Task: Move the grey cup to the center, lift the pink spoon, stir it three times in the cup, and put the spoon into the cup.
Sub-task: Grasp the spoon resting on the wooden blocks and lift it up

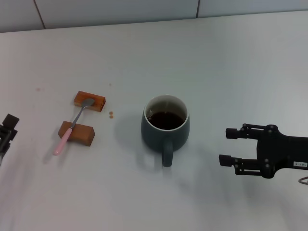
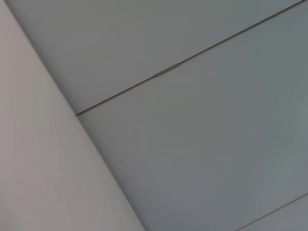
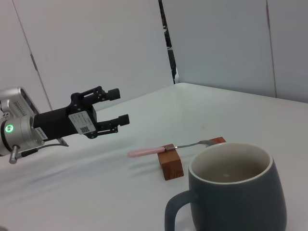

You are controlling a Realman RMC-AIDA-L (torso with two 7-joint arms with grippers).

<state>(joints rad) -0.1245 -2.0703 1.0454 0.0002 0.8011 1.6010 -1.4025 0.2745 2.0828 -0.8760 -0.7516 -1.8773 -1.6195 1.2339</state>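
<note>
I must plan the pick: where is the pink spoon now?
In the head view the pink spoon lies to the robot's left of the grey cup, bridging two brown blocks, bowl on the farther one.

Setting: robot test bench, lab-type room. Plain white worktop (image 1: 231,57) filling most of the head view; pale grey partition panels (image 1: 115,9) with dark seams running along the top edge. No domestic fittings showing; bare panel walls (image 3: 96,53) also enclosing the bench in the right wrist view.

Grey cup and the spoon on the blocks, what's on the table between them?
Only small brown spots on bare table, between grey cup and spoon, per the head view.
</note>
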